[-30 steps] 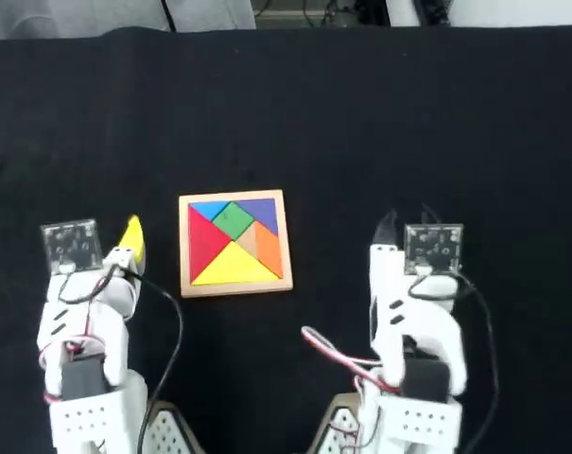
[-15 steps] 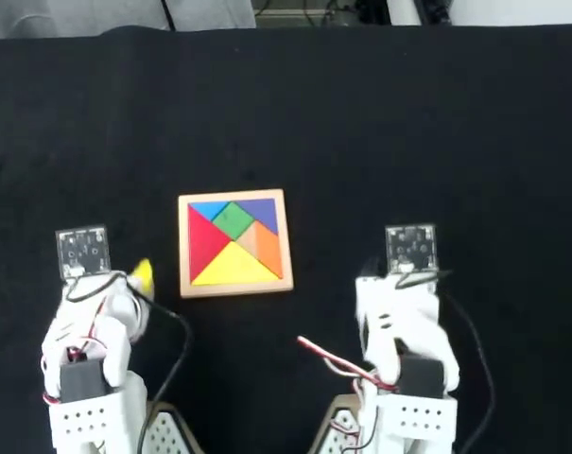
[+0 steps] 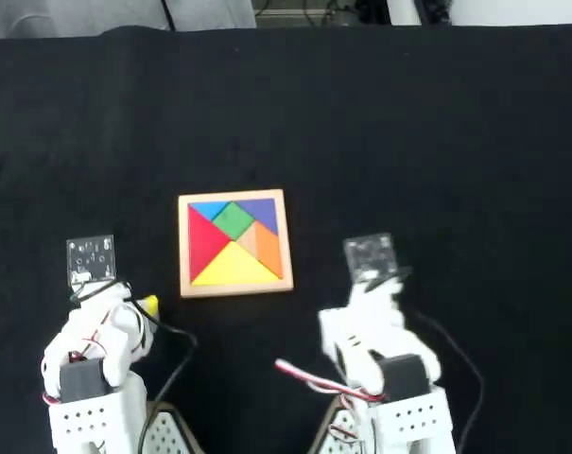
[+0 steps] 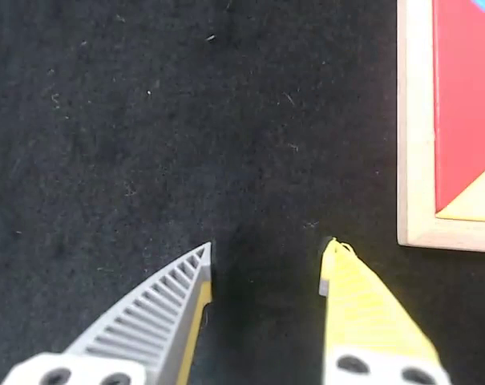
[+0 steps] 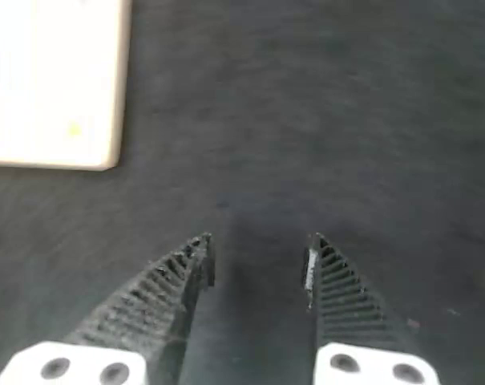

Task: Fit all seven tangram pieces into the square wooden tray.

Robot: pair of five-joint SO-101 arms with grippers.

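1. Your square wooden tray (image 3: 234, 289) sits centred on the black table (image 3: 456, 142), packed flush with tangram pieces (image 3: 234, 219), including a big red triangle (image 3: 203, 241) and a big yellow triangle (image 3: 234, 267).
2. Both wrist views cut the tray off at a corner.
3. Left gripper (image 4: 266, 261) and right gripper (image 5: 258, 257) have their fingers spread and are holding nothing.

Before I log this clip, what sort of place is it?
Likely a robotics lab bench: a black cloth-covered table, a white left arm and right arm side by side, and dark cables behind the far edge. A square wooden tray of coloured pieces lies before them.
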